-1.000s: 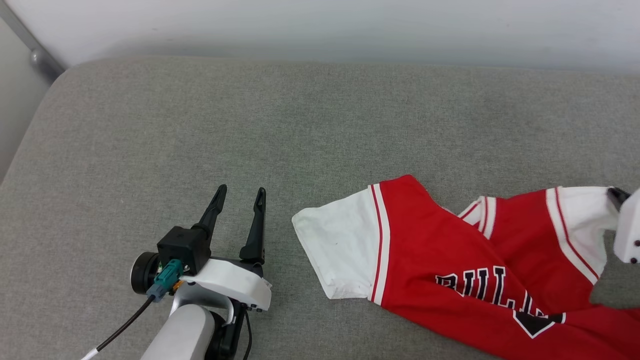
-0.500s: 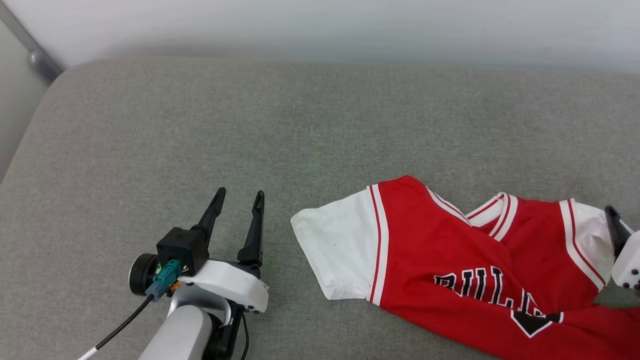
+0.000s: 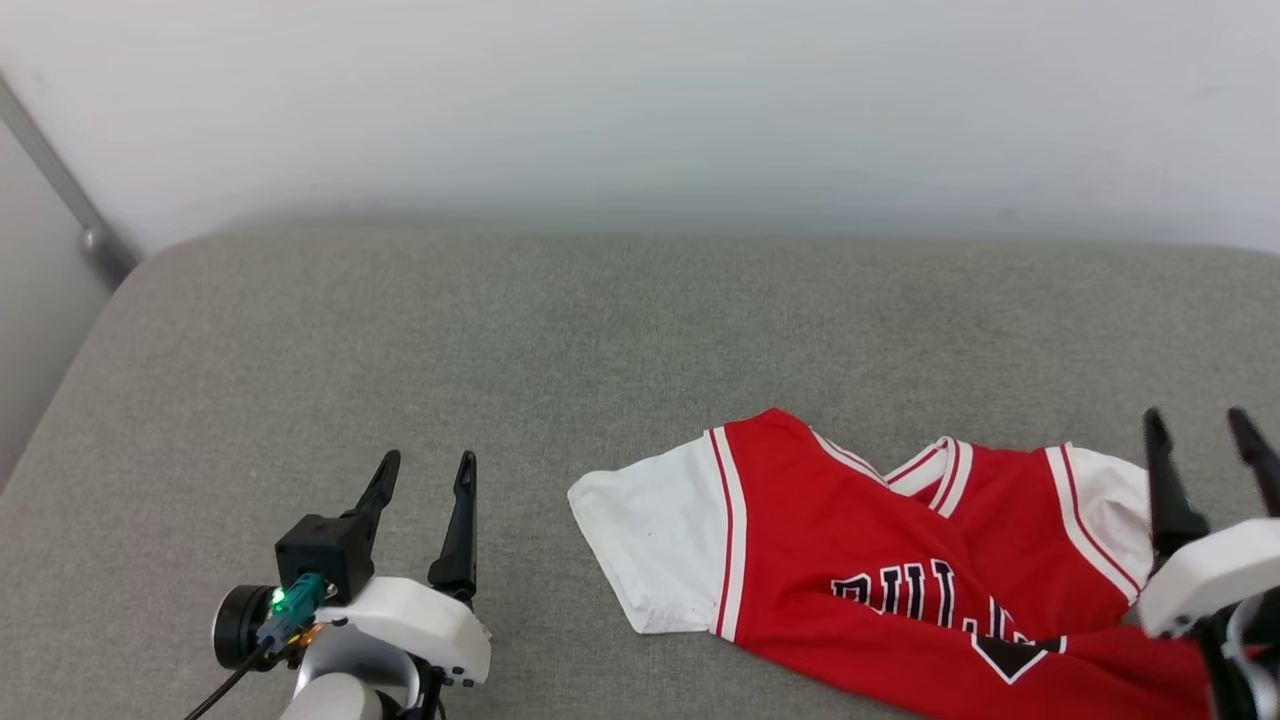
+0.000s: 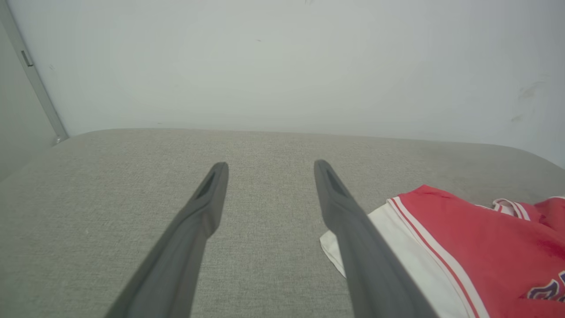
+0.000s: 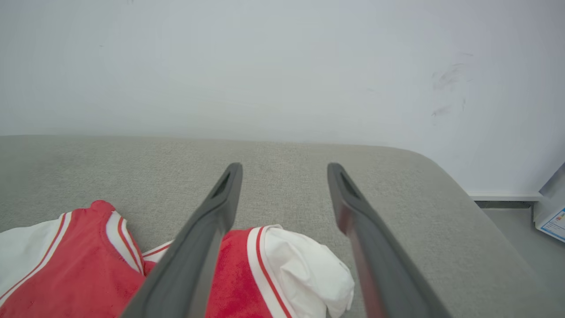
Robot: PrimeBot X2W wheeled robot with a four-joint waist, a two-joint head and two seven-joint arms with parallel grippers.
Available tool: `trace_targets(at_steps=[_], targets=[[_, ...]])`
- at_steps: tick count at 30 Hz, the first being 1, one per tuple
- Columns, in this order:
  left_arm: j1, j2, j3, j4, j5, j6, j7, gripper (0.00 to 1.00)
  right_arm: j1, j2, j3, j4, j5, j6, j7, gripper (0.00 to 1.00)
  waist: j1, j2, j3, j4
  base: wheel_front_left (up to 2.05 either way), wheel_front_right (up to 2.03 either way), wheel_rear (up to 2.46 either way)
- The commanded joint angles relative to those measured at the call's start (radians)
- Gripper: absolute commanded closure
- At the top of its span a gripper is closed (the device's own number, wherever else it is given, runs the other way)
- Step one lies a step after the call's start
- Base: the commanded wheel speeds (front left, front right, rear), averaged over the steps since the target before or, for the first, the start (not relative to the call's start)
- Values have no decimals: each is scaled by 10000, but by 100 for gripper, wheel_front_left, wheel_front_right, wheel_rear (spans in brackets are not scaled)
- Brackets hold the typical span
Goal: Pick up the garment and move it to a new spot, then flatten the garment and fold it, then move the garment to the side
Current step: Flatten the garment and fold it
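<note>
The garment (image 3: 880, 570), a red T-shirt with white sleeves and striped trim, lies crumpled on the grey cushion at the lower right of the head view. Dark letters show on its front. My right gripper (image 3: 1200, 432) stands open just right of its bunched white sleeve (image 5: 304, 274), holding nothing. My left gripper (image 3: 425, 470) is open over bare cushion, left of the other white sleeve (image 3: 650, 545). In the left wrist view that sleeve (image 4: 397, 247) lies beside the right finger (image 4: 353, 229), and the left gripper (image 4: 267, 170) is empty. The right gripper (image 5: 284, 172) points toward the wall.
The grey cushion (image 3: 500, 350) runs back to a white wall (image 3: 640, 100). Its rounded right edge (image 5: 463, 198) drops to a floor where a pale box corner (image 5: 551, 212) stands. A metal strip (image 3: 60, 190) runs down the wall at the far left.
My right gripper let go of the white sleeve and opened; the sleeve dropped onto the cushion. The camera tilted up, so the whole picture shifted down.
</note>
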Motion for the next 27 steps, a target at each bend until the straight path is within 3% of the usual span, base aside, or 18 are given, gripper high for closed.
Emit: trace_targets(at_steps=[1,6,11,15,19,20,27], targets=[[171,81,22,-72,-71,81,56,0,382,226,136,-299,-30,-7,-62,0,0,0,-302,-125,0,0,0],[277,270,54,-289,-101,195,334,0,1467,880,653,-1302,51,-7,67,0,0,0,-443,-313,0,0,0],[-187,404,-168,-301,-211,-134,1034,0,2246,1329,1071,-2085,148,-7,273,0,0,0,-423,-600,0,0,0],[-841,584,-505,-42,-501,-684,2292,0,2466,1525,1526,-2569,117,-5,430,0,0,0,-207,-1089,0,0,0],[-1588,773,-963,415,-935,-1359,4193,0,2272,1609,1832,-2883,106,-5,426,0,0,0,244,-1553,0,0,0],[-1588,773,-963,415,-935,-1359,4193,0,2272,1609,1832,-2883,106,-5,426,0,0,0,244,-1553,0,0,0],[-2394,1266,-1249,1502,-1697,-1903,6939,0,1989,1670,2107,-2838,104,-5,331,0,0,0,841,-2352,0,0,0]])
